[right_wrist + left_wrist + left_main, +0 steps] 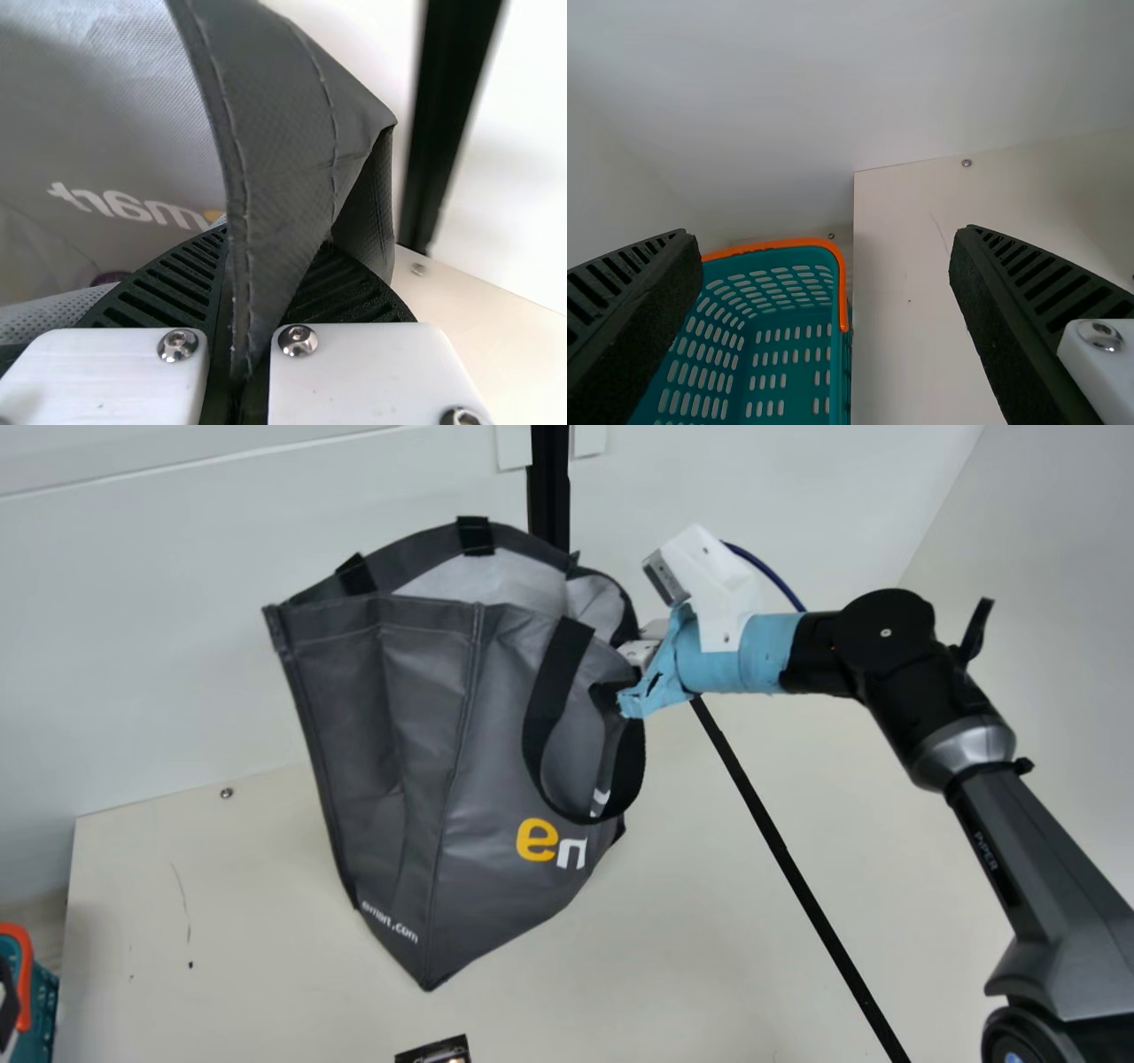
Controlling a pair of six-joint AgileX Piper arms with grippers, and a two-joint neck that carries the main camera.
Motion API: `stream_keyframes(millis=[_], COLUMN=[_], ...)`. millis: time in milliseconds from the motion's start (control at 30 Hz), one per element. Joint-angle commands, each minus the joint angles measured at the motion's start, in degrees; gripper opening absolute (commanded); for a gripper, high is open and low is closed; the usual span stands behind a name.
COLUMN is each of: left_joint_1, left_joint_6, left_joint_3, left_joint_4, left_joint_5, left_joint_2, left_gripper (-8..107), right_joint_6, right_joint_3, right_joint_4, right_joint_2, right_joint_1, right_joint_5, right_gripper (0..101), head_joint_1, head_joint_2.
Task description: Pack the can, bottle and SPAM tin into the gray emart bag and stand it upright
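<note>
Gray, boxy fabric emart bag leans, its rim pinched by our black-fingered right gripper; our matching left gripper gapes wide.

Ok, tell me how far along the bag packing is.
Looks done: the gray emart bag is open, mouth up, with something purplish seemingly inside. In hand: its rim, clamped by the right gripper. Left: standing it straight, since it tilts. Whether can, bottle and SPAM tin are all packed, I cannot tell.
</note>
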Motion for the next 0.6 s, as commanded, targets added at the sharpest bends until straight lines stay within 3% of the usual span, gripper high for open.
stream_keyframes(millis=[0,567], left_joint_1=[0.00,0.00], left_joint_6=[0.00,0.00], left_joint_3=[0.00,0.00], left_joint_4=[0.00,0.00], left_joint_5=[0.00,0.00], left_joint_2=[0.00,0.00], left_gripper=[90,90], right_joint_6=[0.35,4.69], right_joint_3=[-0.48,-7.43], right_joint_4=[-1.56,-13.73], right_joint_2=[-0.28,-1.93], right_joint_1=[-1.09,-10.18], right_joint_5=[-0.09,0.24], right_gripper=[0,0], head_joint_1=[-1.30,-1.30], head_joint_2=[-0.05,-0.05])
